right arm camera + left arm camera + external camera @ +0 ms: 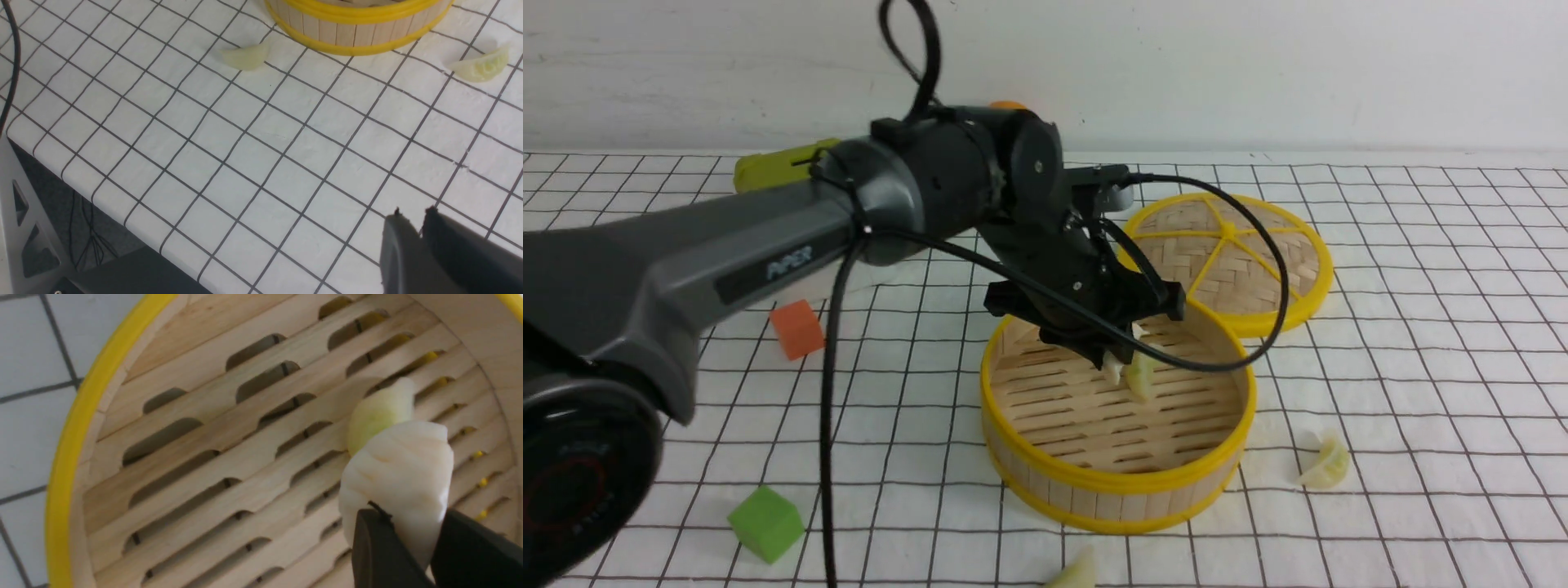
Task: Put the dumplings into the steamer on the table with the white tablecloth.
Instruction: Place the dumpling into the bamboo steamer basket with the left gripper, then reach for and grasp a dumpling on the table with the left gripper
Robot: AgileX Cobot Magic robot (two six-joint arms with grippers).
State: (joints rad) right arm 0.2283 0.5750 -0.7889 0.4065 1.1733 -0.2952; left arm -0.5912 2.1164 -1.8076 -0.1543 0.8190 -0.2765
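Bamboo steamer (pixel 1111 482) in the middle of the white tablecloth (pixel 1421 367), open at the top. Woven lid (pixel 1233 261) laid flat just behind it to the right, apparently to leave the way in from above free.

Reaching in from the left over the rim: left gripper (pixel 1119 359), tipped downward and clamped on a white dumpling (pixel 396 469), the two black pads pinching one end. Held low inside the walls, just above the slatted floor, probably for a short drop with no bounce back out.

Right against it, a green dumpling (pixel 1141 377). Lying on the slats or only leaning on the held one — impossible to tell.

Right gripper (pixel 412 212) above bare cloth near the front edge of the table (pixel 24 126), well apart from the steamer. Jaws almost together, only a thin slit between them, nothing inside. Parked there, by the look of it, to keep clear of the working arm.

Outside the basket, two more to fetch: right-hand dumpling (pixel 1327 467) near the steamer's front right, and front dumpling (pixel 1076 572) on the near side, at the lower edge of the front view.

Orange cube (pixel 797 328) and green cube (pixel 765 523) off to the left — no part in the job.

Next, most likely: letting go of the white dumpling over the slats.
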